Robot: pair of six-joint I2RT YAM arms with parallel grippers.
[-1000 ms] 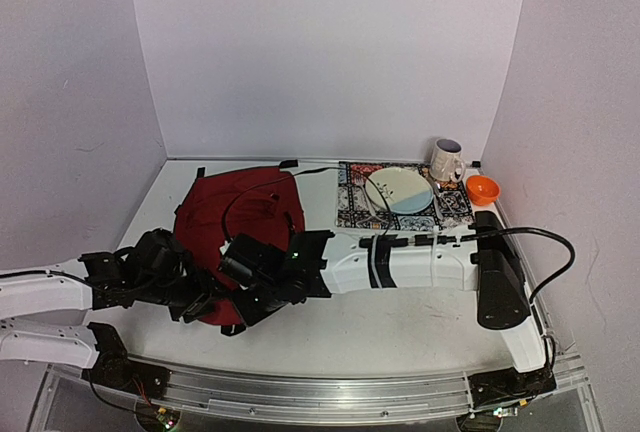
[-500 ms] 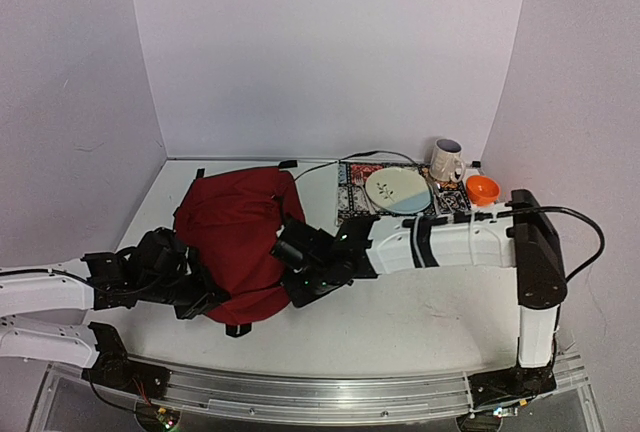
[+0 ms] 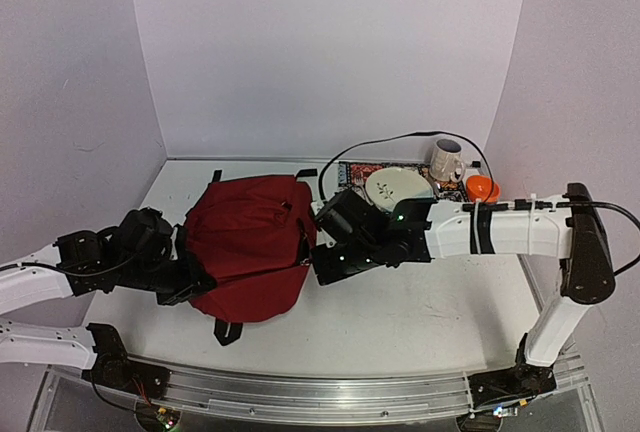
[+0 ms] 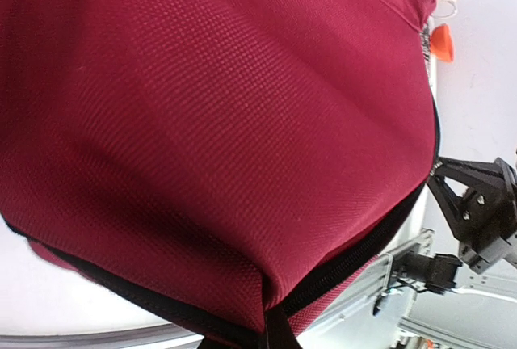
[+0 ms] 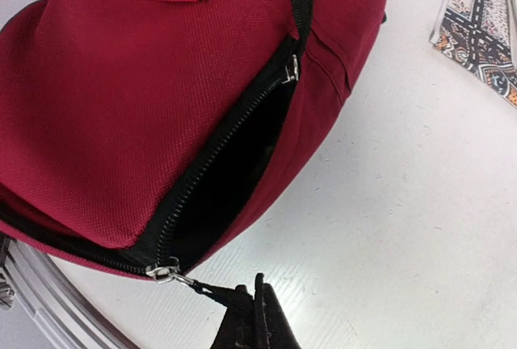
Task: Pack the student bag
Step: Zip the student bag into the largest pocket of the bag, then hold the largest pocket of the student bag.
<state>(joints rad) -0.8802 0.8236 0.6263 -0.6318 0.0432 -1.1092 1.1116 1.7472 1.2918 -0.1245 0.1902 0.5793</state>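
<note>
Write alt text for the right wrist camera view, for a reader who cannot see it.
A dark red fabric backpack lies on a white table, its black zipper partly open onto dark lining. The right arm's black fingers pinch its pull cord at the bottom edge.

1. A bare, pale lilac back wall (image 3: 330, 52) rises flat behind the scene.
2. A matching pale left side wall (image 3: 70, 102) and right side wall (image 3: 580, 82) meet it at straight vertical corners, closing in three sides.
3. A smooth white tabletop (image 3: 420, 322) fills the space between the walls.
4. A ridged silver aluminium rail (image 3: 320, 392) runs along the tabletop's near edge.
5. In the far right corner lies a patterned rectangular mat (image 3: 355, 174) carrying a pale round plate (image 3: 400, 187). A white mug (image 3: 446, 160) stands upright at the mat's far right corner, with a small orange bowl (image 3: 481, 188) just beside it.
6. The light is soft and even, casting only faint shadows.
</note>
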